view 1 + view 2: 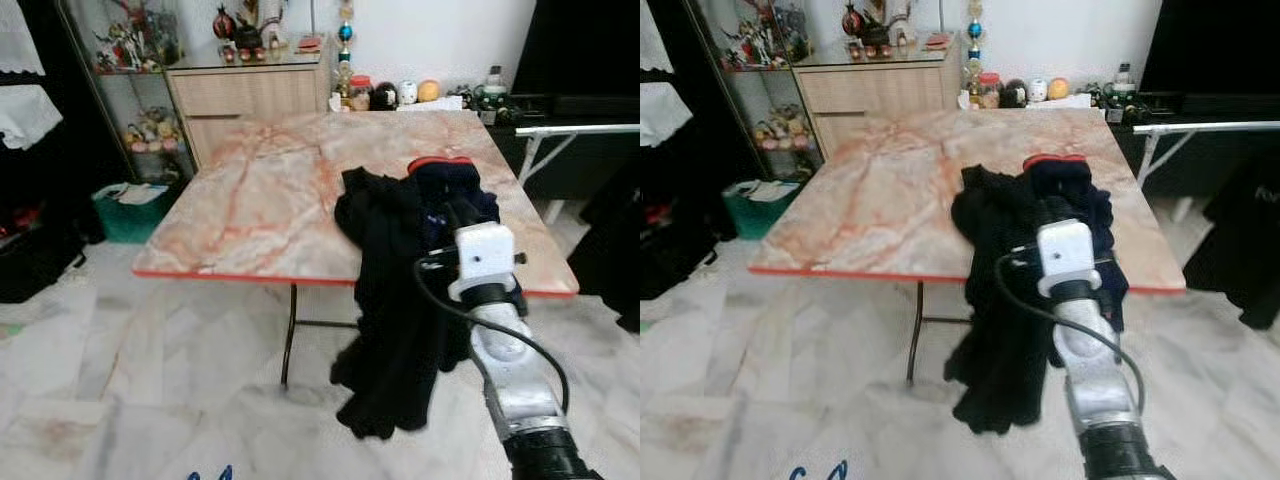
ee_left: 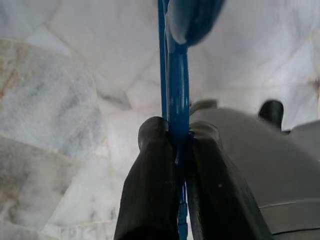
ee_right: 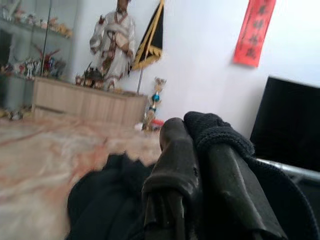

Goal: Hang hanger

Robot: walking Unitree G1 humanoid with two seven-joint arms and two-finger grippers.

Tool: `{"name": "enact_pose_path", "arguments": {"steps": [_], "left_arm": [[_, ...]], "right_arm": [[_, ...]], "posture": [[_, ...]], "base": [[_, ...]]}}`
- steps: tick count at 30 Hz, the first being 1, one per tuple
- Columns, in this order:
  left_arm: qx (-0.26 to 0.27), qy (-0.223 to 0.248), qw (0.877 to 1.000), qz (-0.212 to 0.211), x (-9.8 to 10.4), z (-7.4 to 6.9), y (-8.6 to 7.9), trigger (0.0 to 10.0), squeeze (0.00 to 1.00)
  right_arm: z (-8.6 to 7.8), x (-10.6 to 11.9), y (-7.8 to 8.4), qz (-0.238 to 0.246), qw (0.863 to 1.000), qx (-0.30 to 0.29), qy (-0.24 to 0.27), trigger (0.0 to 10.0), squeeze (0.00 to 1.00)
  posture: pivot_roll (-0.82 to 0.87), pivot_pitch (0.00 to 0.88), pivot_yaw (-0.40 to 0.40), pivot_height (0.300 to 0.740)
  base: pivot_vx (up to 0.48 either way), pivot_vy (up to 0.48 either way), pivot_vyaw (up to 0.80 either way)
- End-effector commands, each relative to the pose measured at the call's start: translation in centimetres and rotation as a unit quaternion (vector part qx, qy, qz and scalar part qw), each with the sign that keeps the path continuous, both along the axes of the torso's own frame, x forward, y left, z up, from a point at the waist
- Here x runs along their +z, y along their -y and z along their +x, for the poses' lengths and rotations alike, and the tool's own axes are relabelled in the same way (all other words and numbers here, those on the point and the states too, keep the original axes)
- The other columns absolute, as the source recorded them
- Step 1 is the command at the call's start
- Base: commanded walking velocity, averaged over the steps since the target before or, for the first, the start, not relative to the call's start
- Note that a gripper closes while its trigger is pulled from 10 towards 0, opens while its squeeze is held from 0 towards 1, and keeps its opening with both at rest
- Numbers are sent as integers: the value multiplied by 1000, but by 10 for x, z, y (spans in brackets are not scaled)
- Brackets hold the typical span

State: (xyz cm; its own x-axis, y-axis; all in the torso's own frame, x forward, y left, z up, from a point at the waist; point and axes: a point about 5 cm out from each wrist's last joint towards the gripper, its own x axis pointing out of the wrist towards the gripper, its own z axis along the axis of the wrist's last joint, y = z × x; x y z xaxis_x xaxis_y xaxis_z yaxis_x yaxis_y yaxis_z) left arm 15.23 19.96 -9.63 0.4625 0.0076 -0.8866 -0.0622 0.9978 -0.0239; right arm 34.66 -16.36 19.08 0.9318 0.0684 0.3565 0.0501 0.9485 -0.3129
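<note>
Your open room is the left and middle of the marble table (image 1: 250,200). The black garment (image 1: 395,300) heaps on its right near edge and hangs toward the floor. Clutter (image 1: 410,93) lines the far edge, a wooden cabinet (image 1: 250,95) behind; a white rail (image 1: 575,130) bars the right.

Black garment (image 1: 395,300), blue hanger (image 2: 176,90), pink-veined marble table (image 1: 260,200) edged red.

Blue hanger (image 2: 177,100) upright, clamped in jaws above marble floor.
</note>
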Motion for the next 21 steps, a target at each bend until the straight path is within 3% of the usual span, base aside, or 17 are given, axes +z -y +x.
{"name": "enact_pose_path", "arguments": {"steps": [1,5,8,10,14,21], "left_arm": [[5,-4,1000,19,2,-5,-19,10000,0],[10,-12,999,31,3,-18,-45,10000,0],[9,-14,999,32,3,-22,-47,10000,0],[6,-15,999,29,1,-22,-40,10000,0],[-2,-8,1000,16,-1,-9,-13,10000,0],[-22,-7,1000,18,-1,-5,-3,10000,0]], "right_arm": [[1,12,-13,1,999,20,25,10000,0],[6,18,-15,1,999,19,32,10000,0],[11,24,-13,-1,999,14,36,10000,0],[15,30,-12,-3,999,11,42,10000,0],[26,49,-13,-9,998,12,60,10000,0],[42,86,-17,-19,995,28,91,10000,0]], "posture": [[-12,0,61,740],[-15,0,65,740],[-15,0,66,740],[-13,0,65,740],[-14,0,64,740],[-8,0,61,740]], "base": [[311,0,0],[313,0,0],[315,0,0],[311,0,0],[314,0,0],[312,0,0]]}}
